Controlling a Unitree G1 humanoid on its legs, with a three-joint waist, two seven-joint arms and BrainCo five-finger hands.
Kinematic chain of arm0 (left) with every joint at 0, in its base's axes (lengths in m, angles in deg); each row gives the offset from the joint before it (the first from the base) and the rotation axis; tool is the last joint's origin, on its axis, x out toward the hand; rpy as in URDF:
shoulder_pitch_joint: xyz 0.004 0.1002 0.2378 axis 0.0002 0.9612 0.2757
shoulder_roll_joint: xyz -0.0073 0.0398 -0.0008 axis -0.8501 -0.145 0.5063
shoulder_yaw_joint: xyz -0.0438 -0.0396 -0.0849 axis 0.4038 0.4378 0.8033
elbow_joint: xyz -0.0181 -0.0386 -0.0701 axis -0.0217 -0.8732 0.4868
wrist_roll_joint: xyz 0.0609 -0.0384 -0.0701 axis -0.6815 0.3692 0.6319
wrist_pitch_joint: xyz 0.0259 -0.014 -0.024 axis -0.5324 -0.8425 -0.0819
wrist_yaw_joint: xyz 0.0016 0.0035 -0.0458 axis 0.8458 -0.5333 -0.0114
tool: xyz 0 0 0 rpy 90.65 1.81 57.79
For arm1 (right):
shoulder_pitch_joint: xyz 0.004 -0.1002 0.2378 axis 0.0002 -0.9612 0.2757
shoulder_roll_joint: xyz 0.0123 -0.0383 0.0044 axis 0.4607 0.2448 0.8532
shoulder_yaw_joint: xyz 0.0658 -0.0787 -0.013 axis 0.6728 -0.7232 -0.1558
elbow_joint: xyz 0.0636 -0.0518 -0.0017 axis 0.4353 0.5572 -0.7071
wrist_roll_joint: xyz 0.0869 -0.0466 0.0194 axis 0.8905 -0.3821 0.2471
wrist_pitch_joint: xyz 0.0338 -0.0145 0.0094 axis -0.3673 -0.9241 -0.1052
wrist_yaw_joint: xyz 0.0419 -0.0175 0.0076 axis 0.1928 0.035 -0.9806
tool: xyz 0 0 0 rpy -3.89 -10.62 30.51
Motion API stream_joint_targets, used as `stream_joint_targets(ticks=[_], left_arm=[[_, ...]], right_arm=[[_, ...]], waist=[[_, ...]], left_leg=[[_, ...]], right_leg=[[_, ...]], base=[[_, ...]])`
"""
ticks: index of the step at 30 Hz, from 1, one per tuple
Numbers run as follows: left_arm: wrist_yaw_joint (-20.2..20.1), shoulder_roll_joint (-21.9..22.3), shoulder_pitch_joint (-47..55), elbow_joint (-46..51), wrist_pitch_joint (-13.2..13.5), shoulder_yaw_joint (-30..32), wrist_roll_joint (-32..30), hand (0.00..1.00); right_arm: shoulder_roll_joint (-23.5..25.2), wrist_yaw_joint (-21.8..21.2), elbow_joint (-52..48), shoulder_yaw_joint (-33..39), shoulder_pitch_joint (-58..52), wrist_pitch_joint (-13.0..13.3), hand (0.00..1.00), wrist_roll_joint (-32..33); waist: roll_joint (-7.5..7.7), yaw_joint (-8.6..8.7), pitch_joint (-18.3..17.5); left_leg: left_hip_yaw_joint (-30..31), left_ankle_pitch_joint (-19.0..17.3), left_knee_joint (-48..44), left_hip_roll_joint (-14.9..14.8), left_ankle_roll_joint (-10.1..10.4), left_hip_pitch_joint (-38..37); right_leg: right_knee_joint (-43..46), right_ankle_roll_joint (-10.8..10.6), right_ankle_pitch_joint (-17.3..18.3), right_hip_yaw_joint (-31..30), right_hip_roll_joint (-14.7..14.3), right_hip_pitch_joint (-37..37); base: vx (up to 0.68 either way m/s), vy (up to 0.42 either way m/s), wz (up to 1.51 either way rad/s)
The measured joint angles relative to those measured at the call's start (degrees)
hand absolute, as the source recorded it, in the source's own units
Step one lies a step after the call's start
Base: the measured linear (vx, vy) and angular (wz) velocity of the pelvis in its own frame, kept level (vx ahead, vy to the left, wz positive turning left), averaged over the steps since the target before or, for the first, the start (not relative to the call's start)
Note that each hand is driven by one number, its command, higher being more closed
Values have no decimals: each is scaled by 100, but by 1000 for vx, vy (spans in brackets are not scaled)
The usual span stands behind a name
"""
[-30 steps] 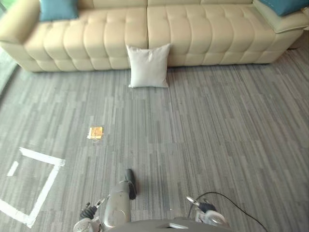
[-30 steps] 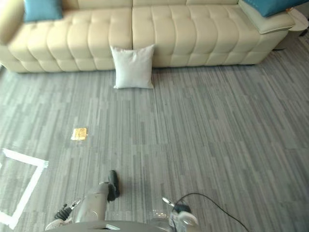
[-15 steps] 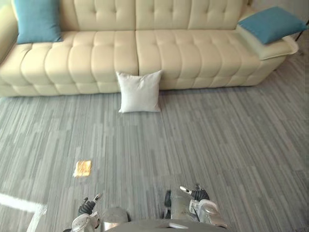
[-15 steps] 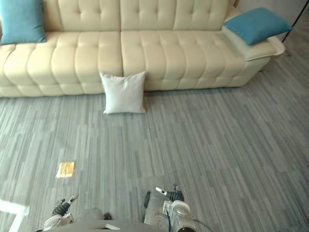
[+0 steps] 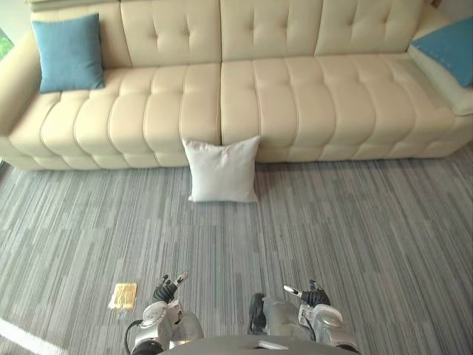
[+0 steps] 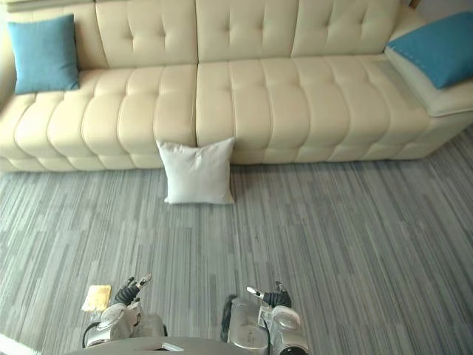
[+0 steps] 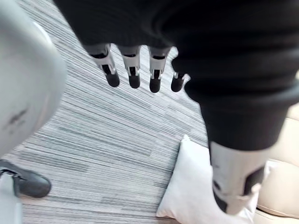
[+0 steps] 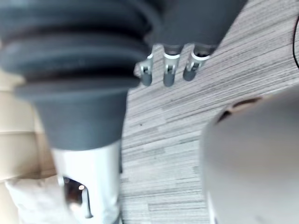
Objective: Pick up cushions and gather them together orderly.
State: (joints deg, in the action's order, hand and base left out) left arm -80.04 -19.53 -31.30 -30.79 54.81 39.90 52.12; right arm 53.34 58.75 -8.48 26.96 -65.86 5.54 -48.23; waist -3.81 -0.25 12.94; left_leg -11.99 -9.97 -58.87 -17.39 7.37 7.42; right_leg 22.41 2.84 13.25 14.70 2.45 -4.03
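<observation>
A white cushion (image 5: pixel 222 170) stands on the grey floor, leaning against the front of the cream sofa (image 5: pixel 295 89). One blue cushion (image 5: pixel 70 52) rests against the sofa's back at its left end. A second blue cushion (image 6: pixel 436 46) lies on the right armrest. My left hand (image 7: pixel 132 74) hangs low over the floor with straight fingers, holding nothing; the white cushion (image 7: pixel 196 196) shows past its thumb. My right hand (image 8: pixel 167 74) also hangs open and empty above the floor, well short of the sofa.
A small yellow patch (image 5: pixel 123 296) lies on the striped grey floor (image 5: pixel 369 244) to my lower left. A strip of white tape (image 5: pixel 15 336) marks the floor at the left edge. The sofa spans the whole far side.
The camera has swung and lifted, so the sofa and cushions now sit lower and fuller in view. The cushions themselves have not moved. My left arm has risen a little.
</observation>
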Motion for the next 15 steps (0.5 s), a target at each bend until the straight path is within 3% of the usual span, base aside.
stream_joint_targets(ticks=[3, 5, 7, 8, 9, 10, 11, 13, 15], left_arm=[[0, -15, 29, 77, 4, 1, 2, 0], [0, -37, 11, 103, 26, -2, 0, 0], [2, -48, 4, 99, 55, -6, -2, 0], [1, -59, 14, 90, 66, -10, -1, 0], [7, -185, -15, 41, 69, -21, -1, 0], [13, -250, -16, 43, 79, -20, -1, 0], [11, -343, -8, 16, 100, -9, 0, 0], [10, -467, -4, -161, 45, 62, 15, 0], [7, -516, 57, -170, 22, 93, 46, 0]], right_arm=[[-14, 5, 0, 2, -71, -3, 0, 21], [13, 5, 5, 113, -108, -37, 0, 32], [35, 6, 32, 231, -148, -56, 0, 35], [31, 12, 46, 226, -162, -58, 0, 34], [95, 18, 169, 185, -171, -74, 0, 24], [119, 11, 204, 104, -133, -74, 0, 23], [200, 12, 221, 30, -57, -78, 0, 24], [350, 12, 230, 35, -31, -58, 0, 16], [439, 4, 266, 42, -31, -51, 0, -22]], waist=[[-19, -22, -14], [10, -155, -10], [29, -232, -6], [32, -261, -12], [220, -265, -76], [303, -238, -107], [427, -315, -96], [527, -422, -137], [655, -434, -237]], left_leg=[[-363, -299, 357, -5, -179, 455], [-709, -421, 1525, 57, -278, 758], [-683, -79, 3131, 318, -292, 846], [-638, 566, 3624, 406, -341, 825], [-780, 880, 3796, 693, -501, 625], [-796, 828, 3785, 736, -534, 672], [-829, 622, 3577, 737, -542, 746], [-862, 373, 3139, 660, -628, 858], [-846, 253, 2963, 850, -776, 763]], right_leg=[[-356, -134, 32, -24, 89, 489], [-595, -381, 6, -55, 305, 897], [-696, -686, 151, -109, 556, 1167], [-713, -845, 242, -165, 624, 1262], [-858, -884, 275, -378, 794, 1379], [-1016, -787, 190, -506, 769, 1385], [-1270, -653, -68, -630, 716, 1398], [-1538, -752, -412, -823, 728, 1544], [-1377, -794, -642, -1109, 924, 1571]], base=[[290, 122, -3], [398, 251, -5], [386, 305, -6], [403, 326, -5], [419, 305, 5], [388, 230, -2], [362, 206, -11], [369, 225, -16], [311, 193, -8]])
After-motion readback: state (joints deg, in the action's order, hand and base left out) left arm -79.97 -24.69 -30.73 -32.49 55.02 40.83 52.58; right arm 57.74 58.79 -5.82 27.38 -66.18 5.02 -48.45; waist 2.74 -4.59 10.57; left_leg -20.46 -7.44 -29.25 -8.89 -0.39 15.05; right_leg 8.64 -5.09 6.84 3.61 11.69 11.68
